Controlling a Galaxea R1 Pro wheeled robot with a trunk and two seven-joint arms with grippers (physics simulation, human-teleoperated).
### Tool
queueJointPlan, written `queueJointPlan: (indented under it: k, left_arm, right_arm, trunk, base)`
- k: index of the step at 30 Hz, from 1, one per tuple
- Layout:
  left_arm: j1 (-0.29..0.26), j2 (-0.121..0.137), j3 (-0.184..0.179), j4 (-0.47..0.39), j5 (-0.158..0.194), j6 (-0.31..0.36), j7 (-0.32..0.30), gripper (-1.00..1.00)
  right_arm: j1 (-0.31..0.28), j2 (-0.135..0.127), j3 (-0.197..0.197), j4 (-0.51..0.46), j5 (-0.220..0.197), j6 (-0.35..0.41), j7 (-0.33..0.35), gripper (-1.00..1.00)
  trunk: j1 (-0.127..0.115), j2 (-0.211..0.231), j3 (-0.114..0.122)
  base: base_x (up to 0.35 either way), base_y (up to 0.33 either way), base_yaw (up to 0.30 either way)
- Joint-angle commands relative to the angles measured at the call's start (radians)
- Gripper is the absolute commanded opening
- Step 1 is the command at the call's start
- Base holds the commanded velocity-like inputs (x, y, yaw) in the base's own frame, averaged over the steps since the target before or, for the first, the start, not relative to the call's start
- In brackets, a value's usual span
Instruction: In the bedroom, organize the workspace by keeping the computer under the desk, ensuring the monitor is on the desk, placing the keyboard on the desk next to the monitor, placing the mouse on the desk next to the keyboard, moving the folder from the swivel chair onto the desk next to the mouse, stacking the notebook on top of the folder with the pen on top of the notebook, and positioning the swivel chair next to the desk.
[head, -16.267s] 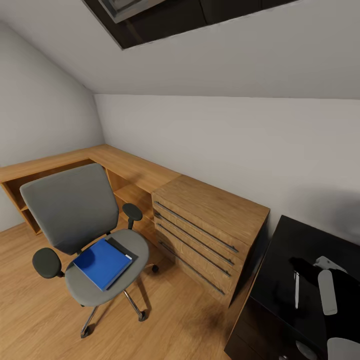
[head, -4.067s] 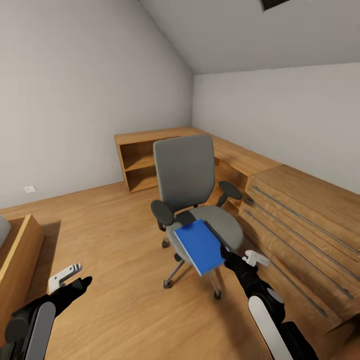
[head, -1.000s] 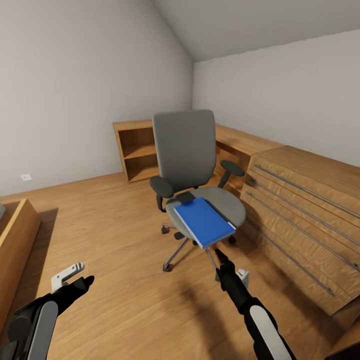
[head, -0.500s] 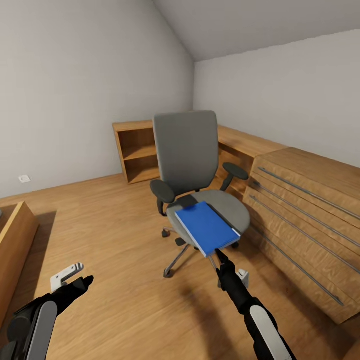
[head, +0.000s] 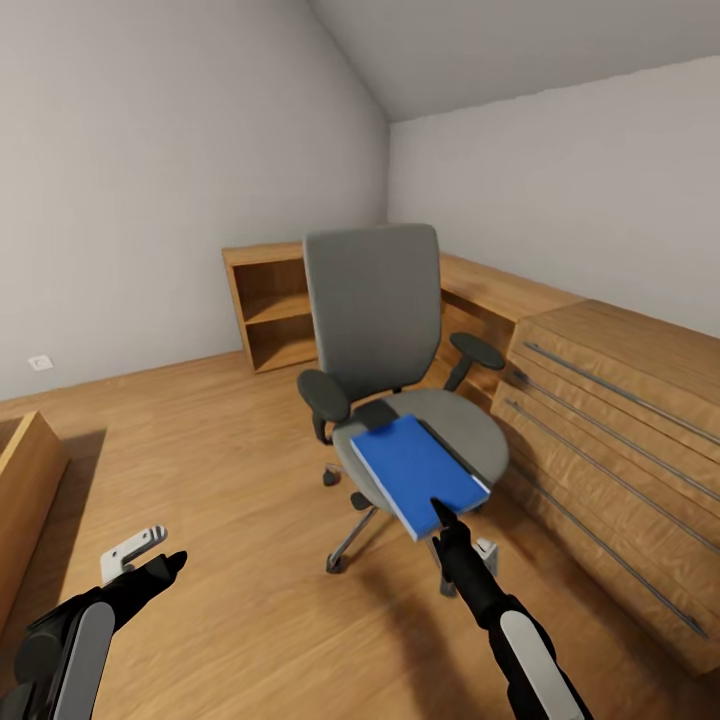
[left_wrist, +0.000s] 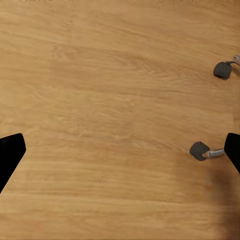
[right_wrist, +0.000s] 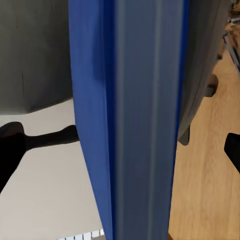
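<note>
Diagonally, blue folder (head: 415, 472) across swivel chair (head: 372, 300) seat (near corner toward right gripper (head: 437, 507))

One swivel chair (head: 385, 340) stands in the room, with two black armrests and one blue folder (head: 418, 473) on its seat. One wooden drawer chest (head: 620, 430) shows four long metal handles. One open wooden shelf unit (head: 275, 310) sits against the wall. Two robot arms reach forward, each with one tool: the left tool (head: 150, 570) and the right tool (head: 443, 516). The left wrist view catches two chair casters (left_wrist: 200, 150).
</note>
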Motion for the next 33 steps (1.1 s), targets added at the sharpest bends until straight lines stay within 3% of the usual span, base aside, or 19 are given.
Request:
queueJointPlan:
  k: [1,19,20,28,33]
  left_arm:
    - [-0.001,-0.001,0.001,-0.001,0.011,0.004,0.008,1.0]
    - [-0.001,-0.001,0.001,0.0,0.01,0.005,0.008,1.0]
    - [-0.001,-0.001,0.001,0.0,0.01,0.005,0.008,1.0]
    - [-0.001,0.0,0.003,0.0,0.01,0.005,0.008,1.0]
    - [-0.001,0.0,0.003,-0.001,0.011,0.005,0.008,1.0]
  right_arm:
    - [0.0,0.0,-0.001,0.0,-0.008,0.003,0.002,1.0]
    - [0.0,-0.001,-0.003,0.0,-0.007,0.003,0.001,1.0]
    - [0.0,-0.001,-0.003,0.0,-0.007,0.002,0.001,-1.0]
    - [0.0,-0.001,-0.003,0.0,-0.006,0.0,0.0,-1.0]
    - [0.0,-0.001,-0.005,0.0,-0.008,0.0,0.0,-1.0]
  trunk:
    - [0.0,0.0,-0.001]
    - [0.0,0.0,-0.001]
    - [0.0,0.0,-0.001]
    - [0.0,0.0,-0.001]
    - [-0.019,0.035,0.015]
  base:
    - [0.078,0.0,0.0]
    - [0.129,0.0,0.0]
    - [0.009,0.0,0.0]
    - [0.002,0.0,0.0]
    - [0.0,0.0,0.0]
